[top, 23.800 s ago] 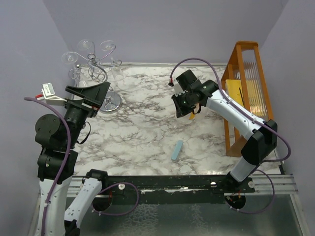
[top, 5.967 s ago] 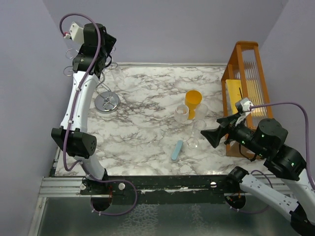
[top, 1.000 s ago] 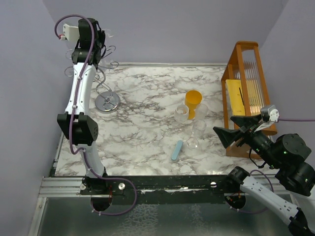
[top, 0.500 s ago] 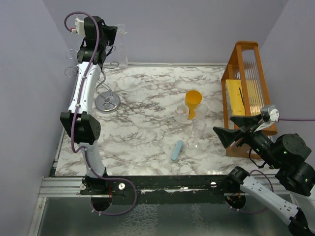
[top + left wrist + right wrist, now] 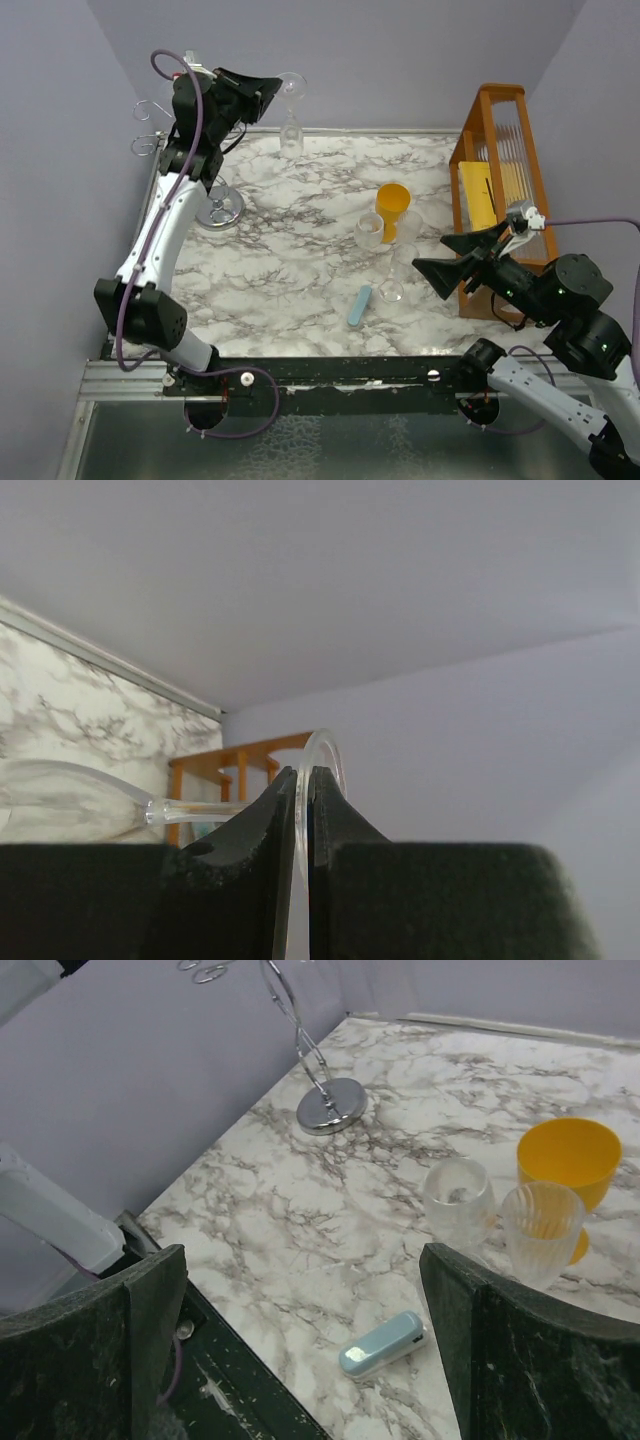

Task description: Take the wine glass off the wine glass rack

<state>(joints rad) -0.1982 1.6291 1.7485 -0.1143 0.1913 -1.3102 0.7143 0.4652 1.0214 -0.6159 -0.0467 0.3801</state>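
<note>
Your left jaws are pinched almost closed on the round foot of the wine glass (image 5: 324,752), holding it in the air to the right of the wine glass rack (image 5: 218,207), apart from its loops. Your right jaws are spread wide and empty above the desk (image 5: 300,250) on its right side.

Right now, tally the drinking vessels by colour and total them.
Clear: 4, the wine glass in the left claw, the wine glass on the desk, the plain glass, the ribbed glass.
Yellow: 1, the cup.
Total: 5.
</note>
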